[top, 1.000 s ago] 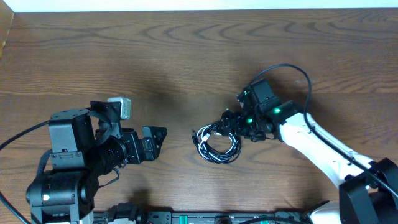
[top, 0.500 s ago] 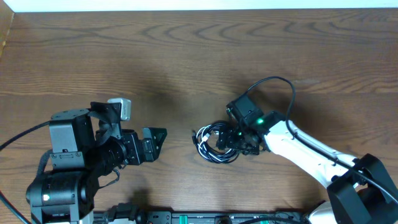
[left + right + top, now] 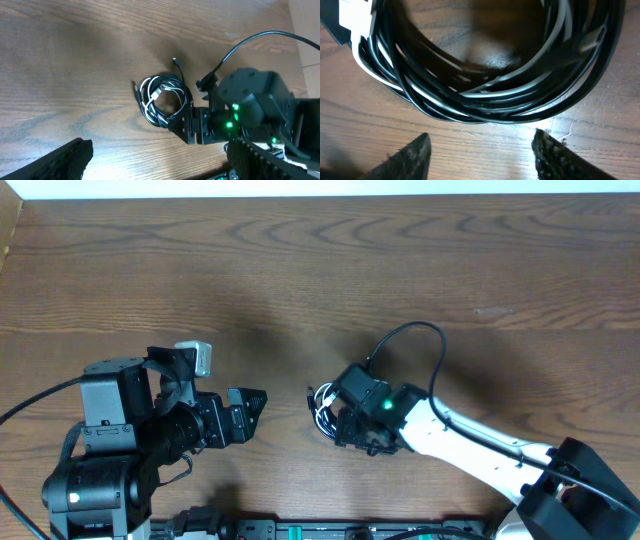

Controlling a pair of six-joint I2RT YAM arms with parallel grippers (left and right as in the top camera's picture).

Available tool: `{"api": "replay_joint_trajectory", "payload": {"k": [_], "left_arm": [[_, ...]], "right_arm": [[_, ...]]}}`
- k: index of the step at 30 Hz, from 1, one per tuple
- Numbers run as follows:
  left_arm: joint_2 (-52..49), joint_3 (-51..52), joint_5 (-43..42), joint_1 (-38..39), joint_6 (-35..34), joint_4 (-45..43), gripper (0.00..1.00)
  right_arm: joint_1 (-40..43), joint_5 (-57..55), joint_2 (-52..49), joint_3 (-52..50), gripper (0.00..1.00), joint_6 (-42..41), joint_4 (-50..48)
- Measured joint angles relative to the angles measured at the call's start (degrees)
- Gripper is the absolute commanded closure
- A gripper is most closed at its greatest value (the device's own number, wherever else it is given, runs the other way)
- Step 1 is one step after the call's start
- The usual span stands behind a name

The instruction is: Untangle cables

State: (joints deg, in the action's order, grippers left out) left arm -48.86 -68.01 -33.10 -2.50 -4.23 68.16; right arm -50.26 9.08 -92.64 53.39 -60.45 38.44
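Observation:
The cables (image 3: pixel 322 406) are a small coil of thin black cords with a white strand, lying on the wooden table right of centre. My right gripper (image 3: pixel 347 428) hangs right over the coil and hides most of it in the overhead view. In the right wrist view the coil (image 3: pixel 470 107) fills the top, and the open fingers (image 3: pixel 482 152) straddle bare wood just below it. In the left wrist view the coil (image 3: pixel 161 97) lies ahead, with the right gripper (image 3: pixel 192 127) at its near right edge. My left gripper (image 3: pixel 250 404) is open and empty, well left of the coil.
A white plug end (image 3: pixel 354 15) sits at the coil's upper left in the right wrist view. A loose plug tip (image 3: pixel 176 62) sticks out behind the coil. The right arm's thick black cable (image 3: pixel 410 340) arches over the table behind it.
My right gripper has moved left and toward the front edge, from the coil's right side to directly over it. The left arm has not moved.

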Motion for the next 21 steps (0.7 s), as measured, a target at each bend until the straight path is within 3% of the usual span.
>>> {"api": "replay_joint_trajectory", "payload": {"k": [8,15,17,18,20,21], "left_arm": [[0.0,0.0,0.0,0.0,0.0,0.0,0.09],[0.0,0.0,0.0,0.0,0.0,0.4,0.08],[0.0,0.0,0.0,0.0,0.0,0.5,0.08],[0.0,0.0,0.0,0.0,0.0,0.5,0.09],[0.0,0.0,0.0,0.0,0.0,0.5,0.08],[0.0,0.0,0.0,0.0,0.0,0.5,0.08]], "right_arm": [[-2.9,-8.9,0.0,0.0,0.40,-3.0,0.0],[-3.1,-17.7,0.0,-3.7,0.49,-7.6,-4.3],[-3.1,-18.5,0.0,-5.0,0.55,-8.7,-7.2],[-3.1,-18.8,0.0,-5.4,0.64,-9.1,-8.0],[-3.1,-19.3,0.0,-6.3,0.94,-10.0,-9.3],[-3.1,-19.5,0.0,-6.5,0.99,-10.1,-9.4]]}}
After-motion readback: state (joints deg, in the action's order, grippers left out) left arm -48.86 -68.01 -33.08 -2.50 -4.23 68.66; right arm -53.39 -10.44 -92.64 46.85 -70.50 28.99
